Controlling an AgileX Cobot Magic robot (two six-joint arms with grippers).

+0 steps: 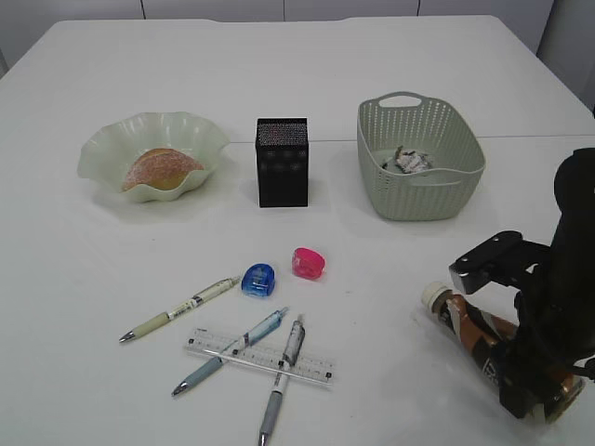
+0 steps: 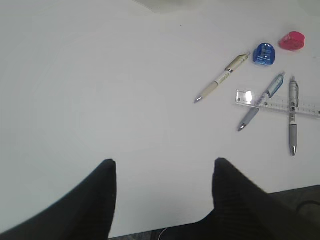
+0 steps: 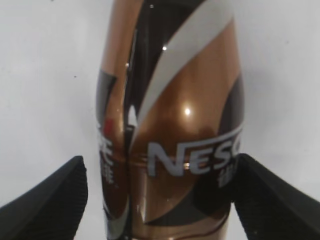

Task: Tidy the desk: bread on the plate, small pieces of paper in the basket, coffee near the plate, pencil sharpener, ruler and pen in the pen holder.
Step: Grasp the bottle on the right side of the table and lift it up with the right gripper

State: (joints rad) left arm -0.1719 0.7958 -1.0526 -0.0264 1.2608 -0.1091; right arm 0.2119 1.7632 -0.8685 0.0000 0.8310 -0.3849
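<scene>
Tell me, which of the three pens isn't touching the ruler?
The cream pen, farthest left. It lies alone on the desk, clear of the ruler, while the two blue-grey pens both lie across it.

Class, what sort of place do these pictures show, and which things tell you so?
Most likely a staged desk in a robot lab: a plain white tabletop with pens, a clear ruler and a black mesh pen holder, plus a black robot arm over a coffee bottle.
</scene>
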